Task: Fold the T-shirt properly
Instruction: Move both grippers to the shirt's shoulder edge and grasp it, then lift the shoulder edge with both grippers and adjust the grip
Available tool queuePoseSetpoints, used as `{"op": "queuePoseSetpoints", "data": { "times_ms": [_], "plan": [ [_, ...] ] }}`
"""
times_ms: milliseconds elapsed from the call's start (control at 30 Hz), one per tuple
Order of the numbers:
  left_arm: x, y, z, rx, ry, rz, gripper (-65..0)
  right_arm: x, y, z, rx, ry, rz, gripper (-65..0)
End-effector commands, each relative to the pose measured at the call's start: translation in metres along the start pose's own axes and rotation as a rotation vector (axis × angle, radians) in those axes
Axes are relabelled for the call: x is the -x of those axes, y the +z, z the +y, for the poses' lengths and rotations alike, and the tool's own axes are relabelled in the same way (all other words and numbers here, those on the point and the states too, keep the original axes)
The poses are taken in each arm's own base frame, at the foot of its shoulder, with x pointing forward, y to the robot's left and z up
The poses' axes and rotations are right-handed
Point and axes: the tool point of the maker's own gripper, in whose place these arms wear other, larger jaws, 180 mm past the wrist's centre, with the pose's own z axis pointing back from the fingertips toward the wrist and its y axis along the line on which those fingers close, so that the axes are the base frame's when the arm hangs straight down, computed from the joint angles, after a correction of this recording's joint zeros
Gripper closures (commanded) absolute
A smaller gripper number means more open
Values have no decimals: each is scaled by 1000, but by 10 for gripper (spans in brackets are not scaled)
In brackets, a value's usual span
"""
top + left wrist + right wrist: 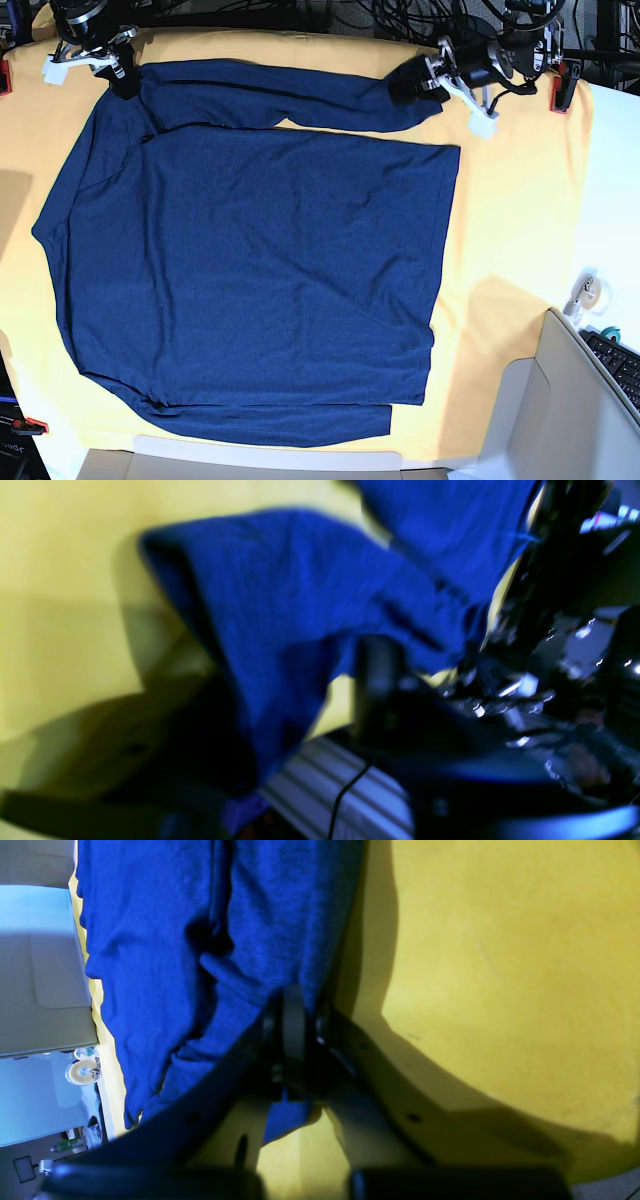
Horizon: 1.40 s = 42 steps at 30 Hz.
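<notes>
Navy knit fabric is pinched in the right end effector (294, 1012): in the right wrist view its two dark fingers (280, 1040) stand drawn together with a fold of the T-shirt (250, 290) bunched between them, so that side is holding the cloth. From that grip the shirt hangs and spreads away to one side, while bare yellow cloth (500, 965) lies on the other side of the fingers.

In the base view the right end effector (122, 75) sits at the shirt's far corner, where the upper sleeve meets the body. The left end effector (410, 85) rests at the other end of that same sleeve, on its cuff. The left wrist view is badly blurred; blue fabric drapes over and just ahead of a dark finger (377, 675), but whether the jaws have closed on the cuff I cannot tell.

Between the two end effectors the sleeve runs straight across the far edge of the shirt. The body lies flat on the yellow-covered surface, nearer the camera than both of them, with the second sleeve folded along its near hem.
</notes>
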Motion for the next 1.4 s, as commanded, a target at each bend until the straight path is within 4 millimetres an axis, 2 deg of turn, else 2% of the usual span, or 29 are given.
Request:
{"op": "queuePoseSetpoints", "data": {
  "times_ms": [0,33,100,233,300,333,400,700,867,933,967,1167,1267,1367],
  "plan": [
    [4,3,1,-6,-4,22,-39,0,4,0,7,16,5,0],
    [4,3,1,-8,-6,27,0,-1,4,0,7,19,5,0],
    [0,6,-5,-1,-27,16,0,-3,5,3,2,30,1,0],
    [-15,21,-44,46,-169,-36,0,-16,10,24,-29,95,-31,0],
    [-22,30,-64,63,-253,-65,0,-25,12,42,-63,140,-56,0],
    [-24,32,-68,66,-272,-70,0,-29,12,50,-78,159,-69,0],
    [-37,36,-81,81,-324,-102,0,-39,9,68,-117,188,-101,0],
    [-96,44,-136,181,-519,-243,0,-91,-13,124,-263,251,-229,0],
    [-122,52,-162,213,-582,-310,0,-107,-22,138,-257,305,-273,0],
    [-129,50,-157,200,-569,-312,0,-109,-26,135,-231,321,-275,0],
    [-132,46,-148,176,-552,-307,0,-108,-31,130,-209,322,-268,0],
    [-134,19,-74,8,-407,-224,0,-88,-59,79,-100,230,-168,0],
    [-132,15,-49,-60,-379,-201,0,-78,-64,63,-76,194,-132,-7],
    [-131,14,-43,-84,-381,-194,0,-68,-70,60,-74,191,-81,-104]
  ]
}}
